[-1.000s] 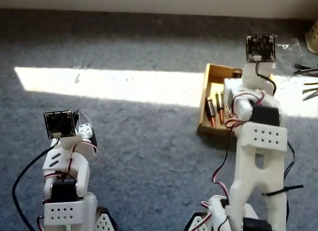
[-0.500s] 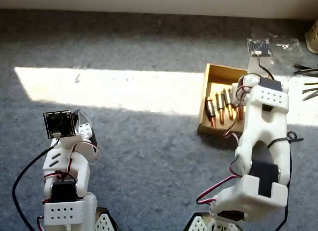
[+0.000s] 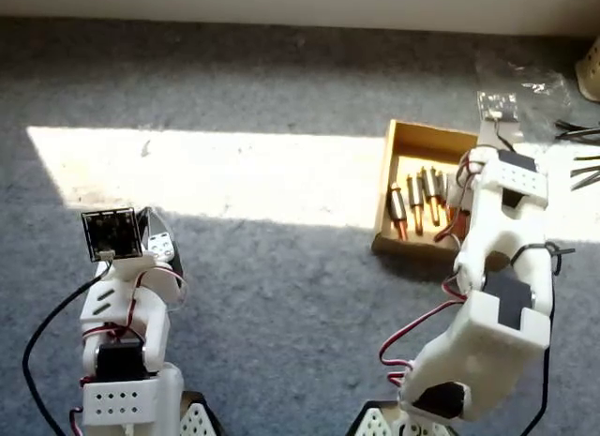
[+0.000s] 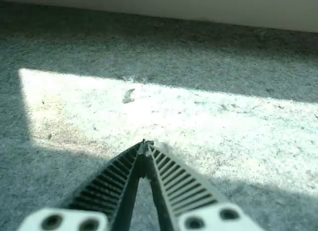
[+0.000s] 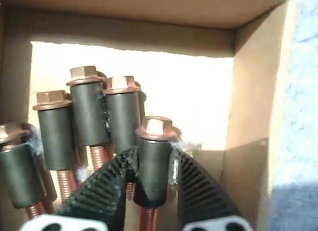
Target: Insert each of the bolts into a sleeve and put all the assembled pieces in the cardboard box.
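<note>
Currently, the right gripper is closed to sleeve width on one sleeved bolt. Its ribbed fingers flank the dark sleeve, w/ the hex head above and the thread below. A bright sliver shows beside one finger, so contact on that side is uncertain and the grip may be light.

The held piece hangs inside the cardboard box, just beside four other assembled pieces lying side by side. In the high view the box sits under the right arm on grey carpet. The left gripper is fully closed and empty, well apart from the box.

Risks (est.):
- Grip is on the sleeve only, so tilting could let the bolt slide out.
- On release the piece may land across its neighbours.
- The box wall is near, so a finger could snag it on withdrawal and drag the box.
</note>
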`<state>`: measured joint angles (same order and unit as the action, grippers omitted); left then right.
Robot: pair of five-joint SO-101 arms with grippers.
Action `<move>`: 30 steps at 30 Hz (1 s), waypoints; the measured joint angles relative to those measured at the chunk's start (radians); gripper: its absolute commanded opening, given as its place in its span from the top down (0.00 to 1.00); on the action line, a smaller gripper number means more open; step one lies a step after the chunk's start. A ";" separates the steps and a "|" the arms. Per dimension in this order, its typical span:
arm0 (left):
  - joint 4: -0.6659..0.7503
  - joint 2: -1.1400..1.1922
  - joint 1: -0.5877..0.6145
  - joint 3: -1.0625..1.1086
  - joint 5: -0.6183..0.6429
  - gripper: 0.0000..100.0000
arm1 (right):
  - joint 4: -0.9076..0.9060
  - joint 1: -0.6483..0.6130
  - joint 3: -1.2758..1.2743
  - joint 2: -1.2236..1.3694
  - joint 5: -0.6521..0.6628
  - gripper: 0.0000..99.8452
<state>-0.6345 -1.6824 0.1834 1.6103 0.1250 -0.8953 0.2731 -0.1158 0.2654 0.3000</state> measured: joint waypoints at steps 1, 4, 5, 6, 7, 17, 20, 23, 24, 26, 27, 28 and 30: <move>0.000 0.000 0.000 0.000 0.000 0.99 | 0.003 0.009 0.000 0.000 0.000 0.99; 0.000 0.000 0.000 0.000 0.000 0.99 | 0.006 0.026 0.000 0.000 0.000 0.99; 0.000 0.000 0.000 0.000 0.000 0.99 | 0.006 0.028 0.000 0.000 0.000 0.99; 0.000 0.000 0.000 0.000 0.000 0.99 | 0.006 0.028 0.000 0.000 0.000 0.99; 0.000 0.000 0.000 0.000 0.000 0.99 | 0.006 0.025 0.000 0.000 0.000 0.99; 0.000 0.000 0.000 0.000 0.000 0.99 | 0.006 0.026 -0.012 0.000 0.000 0.99; 0.000 0.000 0.000 0.000 0.000 0.99 | 0.006 0.026 -0.049 0.000 0.000 0.99; 0.000 0.000 0.000 0.000 0.000 0.99 | 0.006 0.026 -0.054 0.000 0.000 0.99; 0.000 0.000 0.000 0.000 0.000 0.99 | 0.006 0.026 -0.054 0.000 0.000 0.99; 0.000 0.000 0.000 0.000 0.000 0.99 | 0.006 0.026 -0.054 0.000 0.000 0.98; 0.000 0.000 0.000 0.000 0.000 0.99 | 0.006 0.026 -0.054 0.000 0.000 0.97; 0.000 0.000 0.000 0.000 0.000 0.99 | 0.006 0.026 -0.054 0.000 0.000 0.94; 0.000 0.000 0.000 0.000 0.000 0.99 | 0.006 0.026 -0.054 0.000 0.000 0.89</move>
<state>-0.6345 -1.6824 0.1834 1.6103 0.1250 -0.8892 0.2992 -0.1695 0.2654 0.3000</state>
